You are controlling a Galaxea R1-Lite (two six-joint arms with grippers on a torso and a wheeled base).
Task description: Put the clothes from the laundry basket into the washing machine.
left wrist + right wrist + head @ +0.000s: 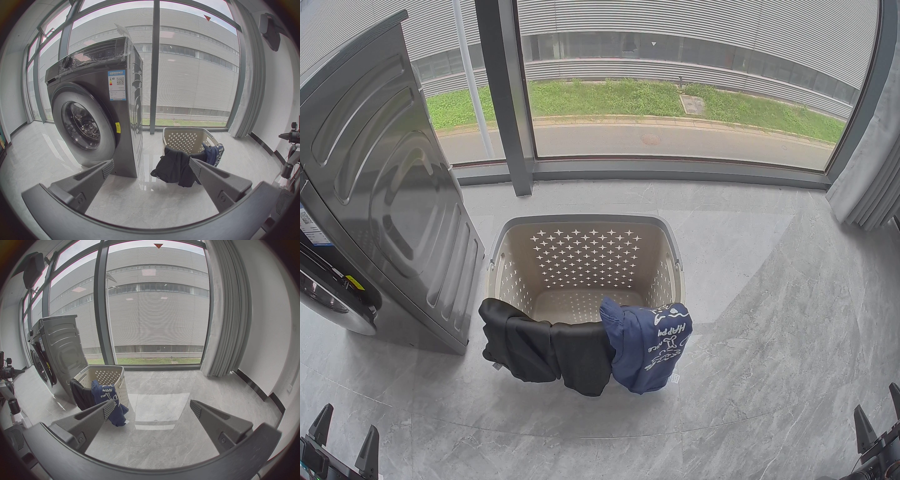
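We find the laundry basket (584, 219) standing on the grey floor (737, 400) in front of the window (675, 75). It is just beside the washing machine (387, 187), which is on the robot's left. Two garments hang over the basket's near rim, touching each other: a black garment (550, 353) on the machine's side and a blue printed garment (650, 350) on the other. Each trails down the outer wall, and the perforated bottom shows behind them. The machine's round door (82, 125) is on the face turned away from the basket; we cannot tell whether it is latched. The left gripper (150, 164) is held high and near the robot, well apart from the basket, jaws spread wide and empty. The right gripper (151, 405) is likewise high and well apart, jaws spread and empty. A grey curtain (872, 162) hangs at the right.
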